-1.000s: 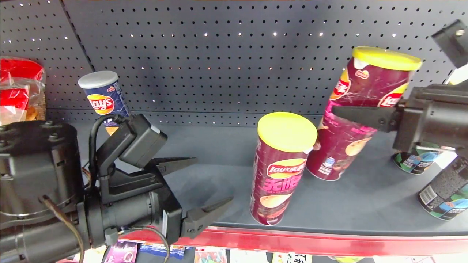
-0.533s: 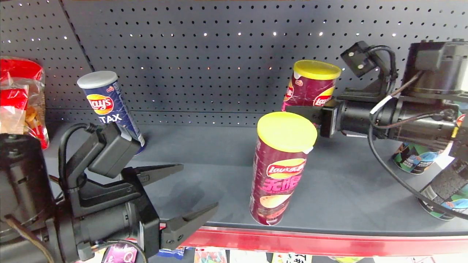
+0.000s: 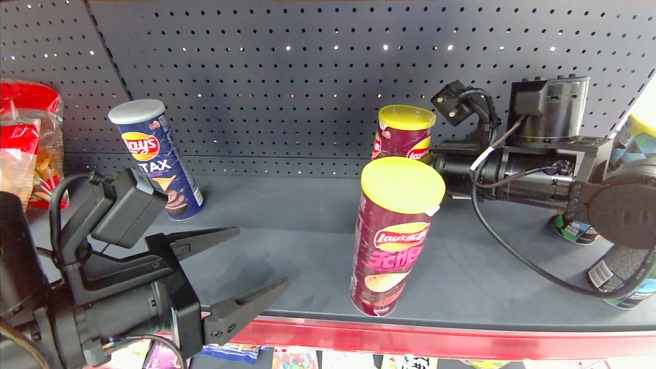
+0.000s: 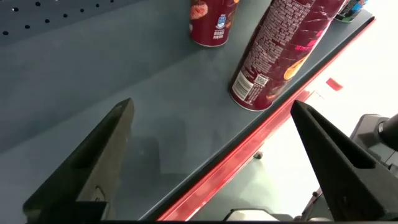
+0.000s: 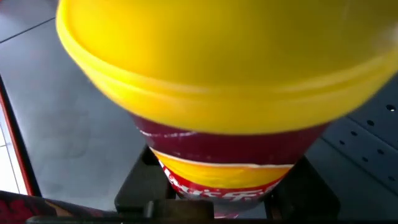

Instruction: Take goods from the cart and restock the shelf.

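A maroon chip can with a yellow lid (image 3: pixel 405 134) stands upright at the back of the grey shelf (image 3: pixel 307 241), and my right gripper (image 3: pixel 429 160) is shut on its body from the right. Seen from the right wrist, the held can (image 5: pixel 230 93) sits between the dark fingers (image 5: pixel 134 183). From the left wrist, its base (image 4: pixel 210 25) is at or just above the board. A second, matching can (image 3: pixel 394 236) stands free near the front edge. My left gripper (image 3: pixel 260 260) hangs open and empty at the shelf's front left, and its own view (image 4: pixel 212 106) looks onto bare shelf.
A blue chip can (image 3: pixel 154 159) stands at the back left beside a red snack bag (image 3: pixel 25 133). Green-and-black cans (image 3: pixel 576 228) (image 3: pixel 620 279) stand at the right behind my right arm. A red lip (image 3: pixel 410 339) runs along the front, a pegboard wall (image 3: pixel 307 77) behind.
My right arm carried the held can leftward and deeper into the shelf, behind the front can. My left arm drew back down-left, still open, uncovering the blue can.
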Tool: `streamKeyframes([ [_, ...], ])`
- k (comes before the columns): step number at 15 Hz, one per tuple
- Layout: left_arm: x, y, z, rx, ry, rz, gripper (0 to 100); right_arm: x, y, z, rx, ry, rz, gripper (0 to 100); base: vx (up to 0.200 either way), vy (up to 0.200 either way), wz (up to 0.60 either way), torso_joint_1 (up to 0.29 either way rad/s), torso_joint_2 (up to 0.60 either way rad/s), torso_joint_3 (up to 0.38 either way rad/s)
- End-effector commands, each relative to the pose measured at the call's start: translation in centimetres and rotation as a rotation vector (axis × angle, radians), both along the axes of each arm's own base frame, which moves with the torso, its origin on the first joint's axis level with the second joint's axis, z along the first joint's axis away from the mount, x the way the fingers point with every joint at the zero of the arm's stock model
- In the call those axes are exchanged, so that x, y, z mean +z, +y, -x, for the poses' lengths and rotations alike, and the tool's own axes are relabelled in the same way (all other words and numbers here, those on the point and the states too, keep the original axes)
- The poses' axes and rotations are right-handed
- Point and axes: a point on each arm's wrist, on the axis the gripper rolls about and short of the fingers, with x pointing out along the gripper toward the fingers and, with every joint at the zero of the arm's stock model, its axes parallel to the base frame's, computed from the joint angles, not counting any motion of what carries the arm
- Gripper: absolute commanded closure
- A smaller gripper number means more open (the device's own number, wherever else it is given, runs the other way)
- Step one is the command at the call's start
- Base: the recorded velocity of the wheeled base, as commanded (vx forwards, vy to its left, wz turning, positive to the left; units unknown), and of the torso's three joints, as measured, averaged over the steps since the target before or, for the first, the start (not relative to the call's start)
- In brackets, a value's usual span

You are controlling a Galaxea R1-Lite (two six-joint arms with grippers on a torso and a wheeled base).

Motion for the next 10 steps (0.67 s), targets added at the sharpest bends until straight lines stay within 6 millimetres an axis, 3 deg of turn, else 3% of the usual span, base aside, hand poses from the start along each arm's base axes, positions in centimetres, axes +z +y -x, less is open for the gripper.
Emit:
streamKeyframes([
  [1,0.0,0.0,0.0,-0.002,0.001,0.001,0,-0.1,0.0,0.0,-0.001,0.004,0.002,100,0.0,0.0,0.0,0.0,0.0,0.0],
  [2,0.0,0.0,0.0,-0.002,0.001,0.001,0,-0.2,0.0,0.0,-0.003,0.007,0.003,100,0.0,0.0,0.0,0.0,0.0,0.0],
  [3,0.0,0.0,0.0,-0.002,0.001,0.001,0,-0.2,-0.1,0.0,-0.003,0.009,0.004,0,0.0,0.0,0.0,0.0,0.0,0.0],
  [10,0.1,-0.1,-0.1,-0.002,-0.003,0.001,0,0.7,-1.5,2.3,-0.057,-0.008,0.003,0,0.0,0.0,0.0,0.0,0.0,0.0],
])
